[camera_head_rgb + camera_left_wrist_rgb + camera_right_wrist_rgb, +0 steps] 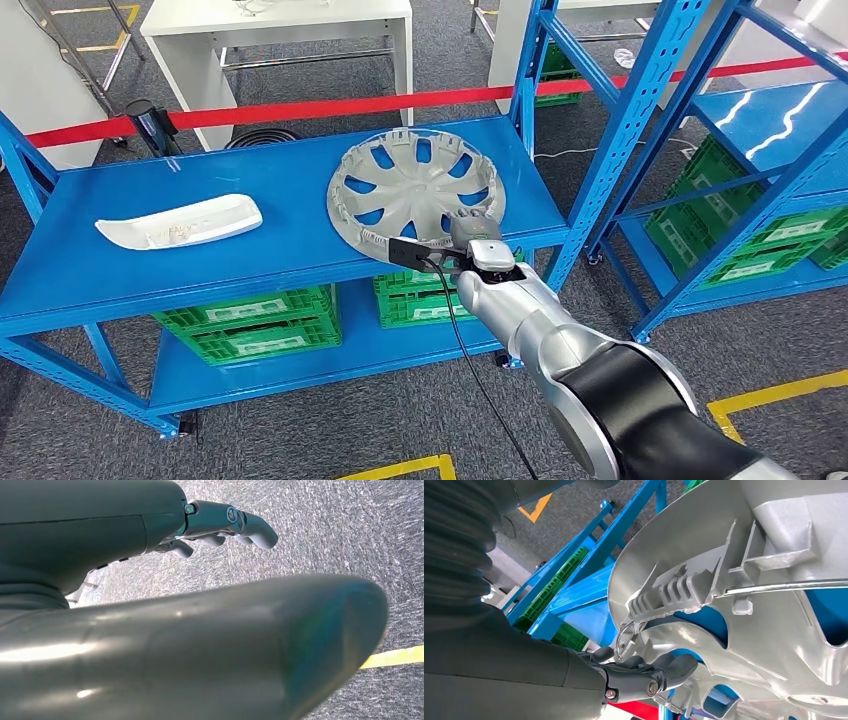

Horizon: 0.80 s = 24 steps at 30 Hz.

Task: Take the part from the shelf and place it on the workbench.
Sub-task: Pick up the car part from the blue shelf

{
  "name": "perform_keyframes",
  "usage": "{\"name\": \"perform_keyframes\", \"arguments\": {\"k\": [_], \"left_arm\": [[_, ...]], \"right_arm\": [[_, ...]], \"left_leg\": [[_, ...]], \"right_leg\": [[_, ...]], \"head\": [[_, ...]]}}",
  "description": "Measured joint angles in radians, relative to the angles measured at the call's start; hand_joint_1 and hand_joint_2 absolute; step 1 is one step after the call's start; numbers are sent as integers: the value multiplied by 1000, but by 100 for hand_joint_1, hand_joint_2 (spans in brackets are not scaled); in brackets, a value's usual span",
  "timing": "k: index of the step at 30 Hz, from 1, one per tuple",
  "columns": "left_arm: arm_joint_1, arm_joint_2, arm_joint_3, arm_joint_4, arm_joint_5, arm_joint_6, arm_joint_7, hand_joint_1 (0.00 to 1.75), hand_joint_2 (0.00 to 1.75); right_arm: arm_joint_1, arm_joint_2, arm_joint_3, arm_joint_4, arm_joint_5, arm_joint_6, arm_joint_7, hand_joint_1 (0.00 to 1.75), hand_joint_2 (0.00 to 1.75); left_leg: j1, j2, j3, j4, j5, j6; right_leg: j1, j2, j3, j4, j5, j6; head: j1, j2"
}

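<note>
A silver hubcap (415,185) lies hollow side up on the blue shelf's top board (290,225), its near rim at the front edge. My right hand (470,230) is at that near-right rim. In the right wrist view the dark fingers (649,672) lie curled against the inner rim of the hubcap (774,625), beside a ribbed clip and wire ring. The thumb is hidden, so a grip cannot be confirmed. My left hand (220,527) hangs over grey carpet and holds nothing, its fingers loosely bent.
A long white plastic part (180,222) lies on the left of the same board. Green crates (250,320) fill the shelf below. A second blue rack (760,170) stands to the right. Red tape (330,105) and white tables are behind.
</note>
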Motion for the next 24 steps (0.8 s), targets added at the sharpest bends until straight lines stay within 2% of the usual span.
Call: {"name": "perform_keyframes", "arguments": {"k": [5, 7, 9, 11, 24], "left_arm": [[0, 0, 0, 0, 0, 0, 0, 0, 0], [0, 0, 0, 0, 0, 0, 0, 0, 0], [0, 0, 0, 0, 0, 0, 0, 0, 0], [0, 0, 0, 0, 0, 0, 0, 0, 0], [-2, 0, 0, 0, -2, 0, 8, 0, 0]], "right_arm": [[0, 0, 0, 0, 1, 0, 0, 1, 175], [0, 0, 0, 0, 1, 0, 0, 15, 175], [0, -1, 0, 0, 1, 0, 0, 99, 175], [1, -1, 0, 0, 1, -1, 0, 173, 175], [-2, -5, 0, 0, 11, -11, -1, 175, 175]], "left_leg": [[0, 0, 0, 0, 0, 0], [0, 0, 0, 0, 0, 0], [0, 0, 0, 0, 0, 0], [0, 0, 0, 0, 0, 0], [0, 0, 1, 0, 0, 0]], "right_leg": [[0, 0, 0, 0, 0, 0], [0, 0, 0, 0, 0, 0], [0, 0, 0, 0, 0, 0], [0, 0, 0, 0, 0, 0], [0, 0, 1, 0, 0, 0]], "head": [[0, 0], [0, 0], [0, 0], [0, 0], [0, 0]]}}
